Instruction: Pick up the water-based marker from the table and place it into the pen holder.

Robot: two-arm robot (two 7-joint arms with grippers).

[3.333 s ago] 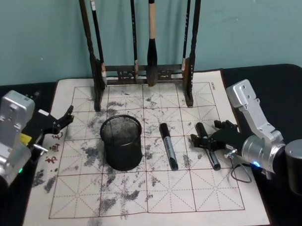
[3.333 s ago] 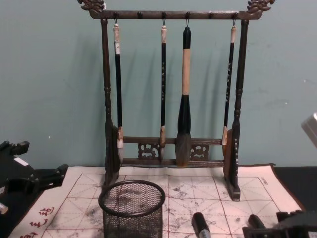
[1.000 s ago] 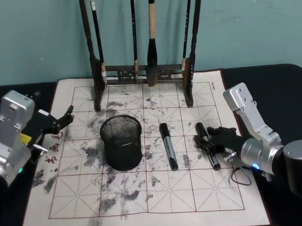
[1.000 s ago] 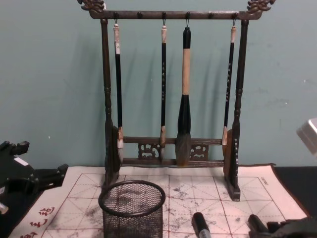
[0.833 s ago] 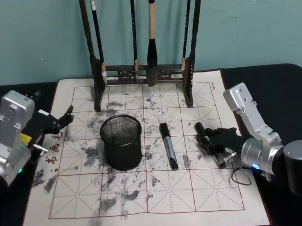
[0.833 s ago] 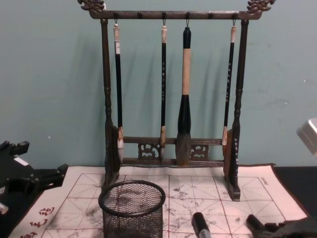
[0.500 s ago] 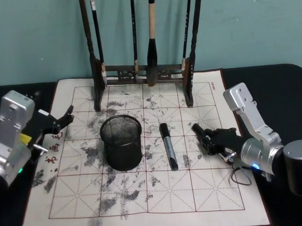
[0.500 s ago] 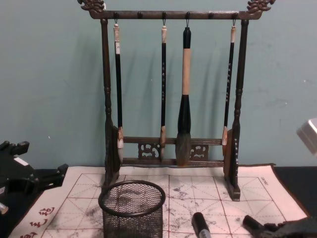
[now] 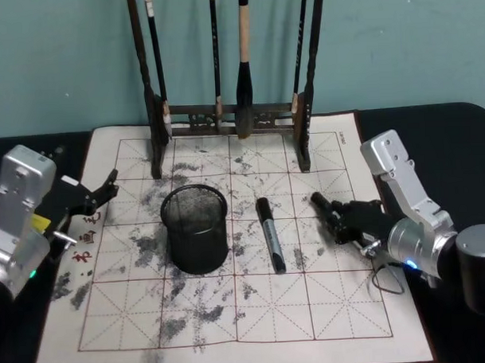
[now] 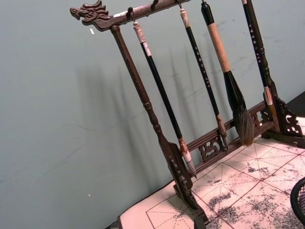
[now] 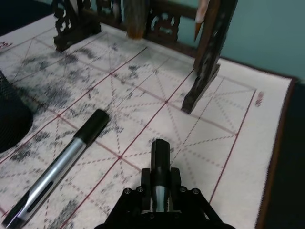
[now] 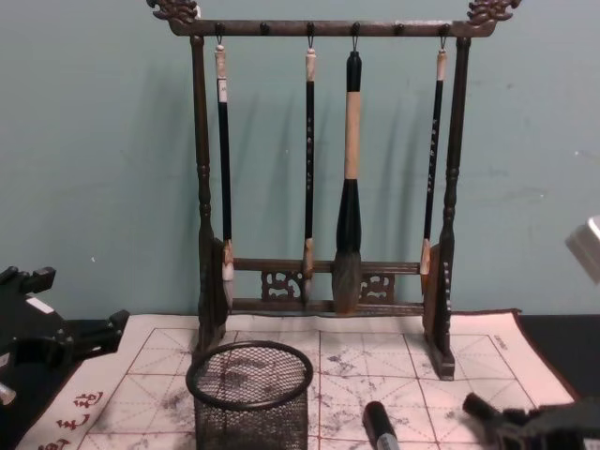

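Note:
Two black-and-silver markers are here. One water-based marker (image 9: 326,210) is clamped in my right gripper (image 9: 340,220), shut on its barrel over the mat's right side; in the right wrist view the marker (image 11: 159,160) pokes its black cap forward past the gripper (image 11: 159,187). The other marker (image 9: 270,235) lies flat on the mat between the gripper and the pen holder (image 9: 195,229), a black mesh cup standing upright left of centre. From the chest I see the pen holder (image 12: 249,395) and the held marker's tip (image 12: 478,409). At the mat's left edge my left gripper (image 9: 93,199) is parked, open.
A tall dark wooden brush rack (image 9: 228,114) with several hanging brushes stands at the back of the ink-stained grid mat (image 9: 231,309). A grey cylinder (image 9: 480,267) sits at the far right on the black table.
My right gripper has closed on the right-hand marker and raised it off the mat; the marker's cap end has swung up and slightly left. The other marker, holder and left arm have not moved.

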